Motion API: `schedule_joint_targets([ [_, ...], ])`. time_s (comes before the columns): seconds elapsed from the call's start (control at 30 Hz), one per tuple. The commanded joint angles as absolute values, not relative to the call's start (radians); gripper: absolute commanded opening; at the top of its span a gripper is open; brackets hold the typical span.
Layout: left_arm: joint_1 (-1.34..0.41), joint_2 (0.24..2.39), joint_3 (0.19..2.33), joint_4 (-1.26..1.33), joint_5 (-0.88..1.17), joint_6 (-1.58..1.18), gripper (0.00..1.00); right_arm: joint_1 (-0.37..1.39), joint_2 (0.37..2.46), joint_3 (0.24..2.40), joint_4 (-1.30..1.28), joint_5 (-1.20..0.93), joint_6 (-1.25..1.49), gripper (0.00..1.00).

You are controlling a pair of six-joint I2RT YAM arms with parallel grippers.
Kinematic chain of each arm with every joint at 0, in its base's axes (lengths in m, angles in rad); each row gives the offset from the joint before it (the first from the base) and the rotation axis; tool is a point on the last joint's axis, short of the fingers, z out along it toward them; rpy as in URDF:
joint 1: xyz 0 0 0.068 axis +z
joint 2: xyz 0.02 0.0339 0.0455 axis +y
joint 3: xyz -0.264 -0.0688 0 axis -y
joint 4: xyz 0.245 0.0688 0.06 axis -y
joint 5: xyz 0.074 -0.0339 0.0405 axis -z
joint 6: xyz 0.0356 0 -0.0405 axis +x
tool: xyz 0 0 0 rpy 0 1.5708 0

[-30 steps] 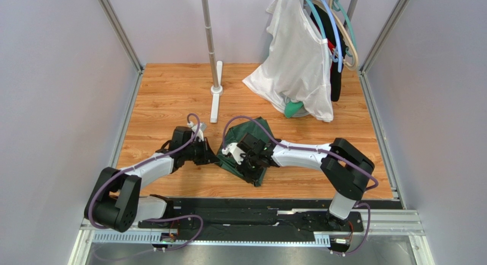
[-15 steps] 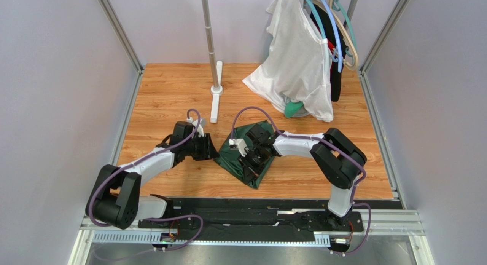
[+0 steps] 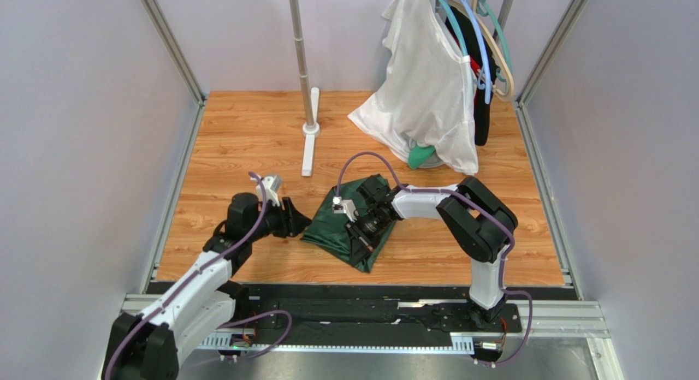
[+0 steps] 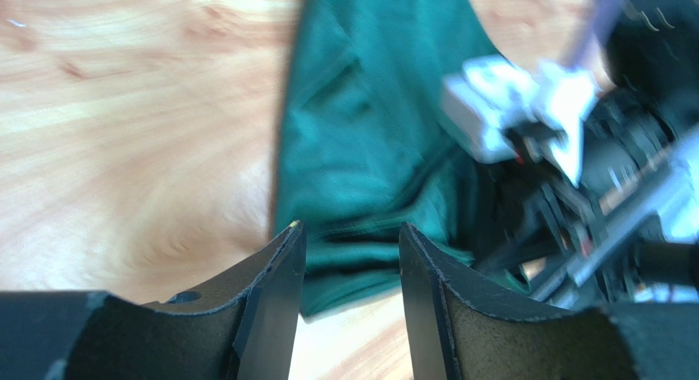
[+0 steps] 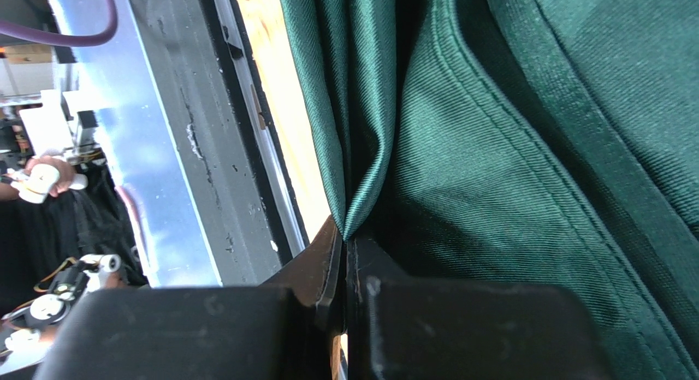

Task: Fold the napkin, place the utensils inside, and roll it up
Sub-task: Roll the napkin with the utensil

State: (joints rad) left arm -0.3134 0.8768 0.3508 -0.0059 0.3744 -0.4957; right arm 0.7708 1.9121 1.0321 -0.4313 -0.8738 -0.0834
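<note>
While the right pincer clamps a fold of the napkin, the left pincer gapes empty beside its edge.

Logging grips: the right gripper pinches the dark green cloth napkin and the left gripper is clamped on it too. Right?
Not quite. The left gripper stands open, gripping nothing, as the left wrist view shows; the right gripper does pinch the dark green cloth napkin.

Orange-brown wood-grain plank tabletop. Dark green soft cloth napkin lies bunched on it, front centre. White flat stand foot sits back centre, pole upright. White fabric garment has hem resting back right, with bright green cloth peeking beneath.
</note>
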Motion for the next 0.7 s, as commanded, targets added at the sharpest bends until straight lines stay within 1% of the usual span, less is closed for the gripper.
schedule_joint_targets([
  [0.0, -0.339, 0.714, 0.243, 0.173, 0.544, -0.509, 0.52, 0.747, 1.965, 1.051, -0.456, -0.850, -0.121, 0.00],
  [0.07, -0.363, 0.652, 0.206, 0.189, 0.571, -0.520, 0.52, 0.732, 1.974, 1.058, -0.463, -0.859, -0.123, 0.00],
  [0.17, -0.419, 0.656, 0.198, 0.158, 0.545, -0.499, 0.49, 0.719, 1.996, 1.069, -0.468, -0.884, -0.124, 0.00],
  [0.23, -0.466, 0.695, 0.196, 0.161, 0.531, -0.497, 0.44, 0.710, 2.006, 1.075, -0.469, -0.896, -0.124, 0.00],
  [0.47, -0.578, 0.837, 0.215, 0.213, 0.515, -0.468, 0.42, 0.687, 2.040, 1.083, -0.463, -0.923, -0.124, 0.00],
  [0.67, -0.603, 0.977, 0.245, 0.262, 0.494, -0.419, 0.41, 0.675, 2.060, 1.088, -0.457, -0.946, -0.126, 0.00],
])
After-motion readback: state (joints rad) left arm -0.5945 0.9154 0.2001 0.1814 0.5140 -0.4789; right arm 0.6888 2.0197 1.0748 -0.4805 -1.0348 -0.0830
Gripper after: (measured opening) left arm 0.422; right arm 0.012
